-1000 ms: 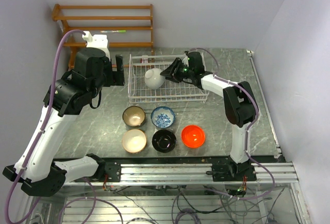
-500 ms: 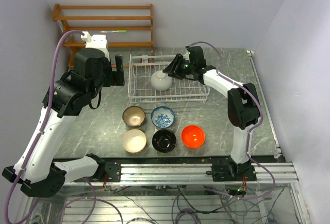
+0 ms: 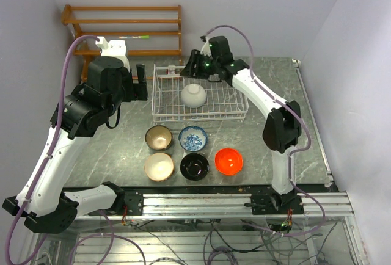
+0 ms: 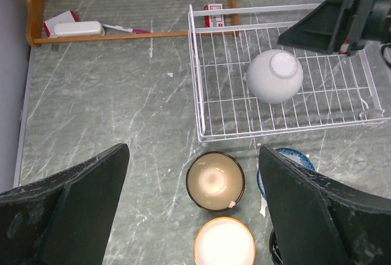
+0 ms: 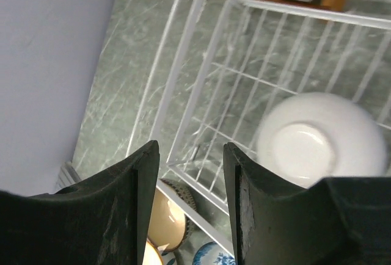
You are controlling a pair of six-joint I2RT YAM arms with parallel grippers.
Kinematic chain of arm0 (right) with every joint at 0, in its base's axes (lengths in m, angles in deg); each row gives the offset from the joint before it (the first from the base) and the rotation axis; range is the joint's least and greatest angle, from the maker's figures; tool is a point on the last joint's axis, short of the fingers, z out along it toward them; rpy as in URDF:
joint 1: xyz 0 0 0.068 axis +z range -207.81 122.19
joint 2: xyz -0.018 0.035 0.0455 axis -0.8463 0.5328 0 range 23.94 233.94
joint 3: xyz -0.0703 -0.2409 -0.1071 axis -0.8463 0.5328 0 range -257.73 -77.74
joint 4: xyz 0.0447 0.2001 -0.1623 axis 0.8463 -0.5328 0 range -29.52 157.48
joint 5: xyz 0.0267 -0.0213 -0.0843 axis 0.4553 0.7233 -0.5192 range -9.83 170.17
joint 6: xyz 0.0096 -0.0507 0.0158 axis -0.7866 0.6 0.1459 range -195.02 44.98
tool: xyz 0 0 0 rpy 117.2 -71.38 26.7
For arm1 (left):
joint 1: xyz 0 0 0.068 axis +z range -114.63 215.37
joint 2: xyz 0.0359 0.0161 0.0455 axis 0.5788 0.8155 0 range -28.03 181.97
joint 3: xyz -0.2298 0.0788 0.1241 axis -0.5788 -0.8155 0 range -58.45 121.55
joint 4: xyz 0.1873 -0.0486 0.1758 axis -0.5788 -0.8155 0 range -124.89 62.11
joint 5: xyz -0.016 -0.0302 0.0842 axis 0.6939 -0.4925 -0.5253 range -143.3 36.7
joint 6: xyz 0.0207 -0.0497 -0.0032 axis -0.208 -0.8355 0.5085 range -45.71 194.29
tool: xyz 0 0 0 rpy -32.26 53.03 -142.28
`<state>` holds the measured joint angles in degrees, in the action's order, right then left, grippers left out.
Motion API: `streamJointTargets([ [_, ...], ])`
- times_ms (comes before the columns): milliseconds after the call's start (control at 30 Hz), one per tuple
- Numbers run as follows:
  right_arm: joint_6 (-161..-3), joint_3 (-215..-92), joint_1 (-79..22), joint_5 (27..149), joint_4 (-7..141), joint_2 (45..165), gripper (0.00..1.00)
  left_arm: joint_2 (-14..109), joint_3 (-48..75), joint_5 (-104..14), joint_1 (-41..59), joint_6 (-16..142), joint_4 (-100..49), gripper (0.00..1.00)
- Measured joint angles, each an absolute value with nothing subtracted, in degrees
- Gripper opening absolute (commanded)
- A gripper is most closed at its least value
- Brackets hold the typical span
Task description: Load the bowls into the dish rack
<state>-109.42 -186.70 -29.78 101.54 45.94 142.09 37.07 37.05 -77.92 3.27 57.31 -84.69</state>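
The white bowl [image 3: 193, 94] lies upside down in the white wire dish rack [image 3: 227, 107]. It also shows in the left wrist view [image 4: 275, 76] and the right wrist view [image 5: 321, 140]. In front of the rack stand the brown bowl [image 3: 159, 137], the blue-and-white bowl [image 3: 193, 138], the cream-beige bowl [image 3: 159, 166], the black bowl [image 3: 194, 166] and the orange-red bowl [image 3: 229, 161]. My right gripper [image 3: 190, 68] is open and empty above the rack's far side. My left gripper [image 3: 141, 82] is open and empty, high to the left of the rack.
An orange-brown wooden shelf [image 3: 122, 21] stands behind the table at the back left, with a white object [image 4: 76, 29] and a pen [image 4: 125, 29] on its lowest board. A small red-and-white card [image 4: 214, 13] sits at the rack's far edge. Walls close in on both sides.
My right gripper has drawn up and back from the white bowl toward the rack's far side. The bowl has shifted slightly right in the rack. The left arm has not moved.
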Motion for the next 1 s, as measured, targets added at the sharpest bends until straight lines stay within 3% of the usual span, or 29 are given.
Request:
streamJointTargets([
  [467,-102.88,-193.33,-21.86,98.54,34.1,151.79,0.46,36.39,36.59,-78.2,3.27,57.29,-84.73,0.99],
  [1000,-100.34,-183.03,-22.54,76.9,37.5,148.42,0.47,35.49,35.11,-78.71,3.27,57.07,-84.75,0.99],
])
